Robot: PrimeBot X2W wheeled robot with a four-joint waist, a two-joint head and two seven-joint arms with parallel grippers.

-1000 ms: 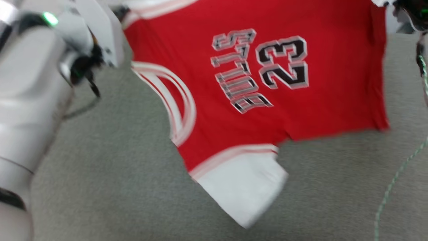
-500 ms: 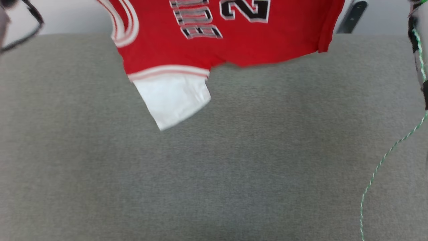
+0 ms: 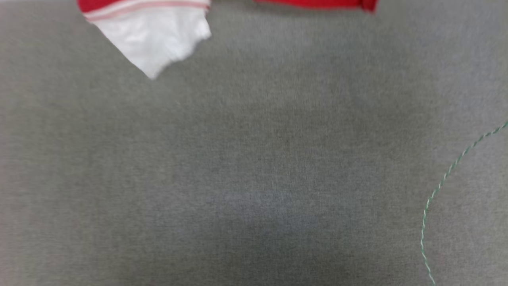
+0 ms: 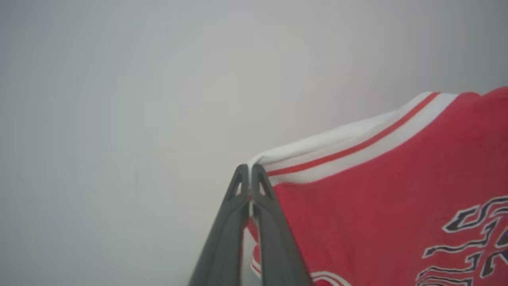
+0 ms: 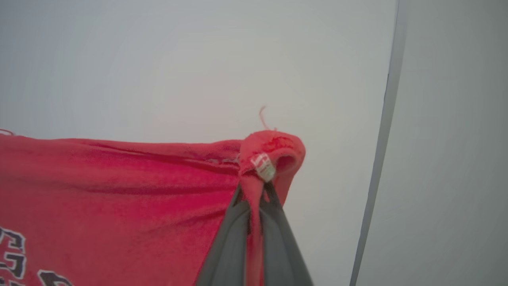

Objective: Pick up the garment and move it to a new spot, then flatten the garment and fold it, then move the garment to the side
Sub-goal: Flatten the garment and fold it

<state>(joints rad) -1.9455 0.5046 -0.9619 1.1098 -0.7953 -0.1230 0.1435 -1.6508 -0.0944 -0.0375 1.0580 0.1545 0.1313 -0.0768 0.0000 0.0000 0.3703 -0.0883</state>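
The garment [image 3: 152,37], a red jersey with white sleeves, hangs in the air between both arms. In the head view one white sleeve and a strip of red hem [image 3: 317,4] dangle at the top edge above the grey surface. My left gripper [image 4: 250,176] is shut on the garment [image 4: 381,190] at its white sleeve edge with striped trim. My right gripper [image 5: 254,190] is shut on a bunched red corner of the garment [image 5: 119,198] beside a small label. Black-and-white lettering shows on the stretched red cloth in both wrist views.
A grey fabric-covered surface [image 3: 254,167] spreads under the hanging garment. A thin green-and-white twisted cord [image 3: 440,190] curves down the right side. Behind the garment is a pale wall [image 4: 139,99], with a vertical wall edge [image 5: 381,139] at the right.
The garment has risen out of the head view's top, so only a sleeve and the hem remain; the camera may have tilted as well. The arms have left that view.
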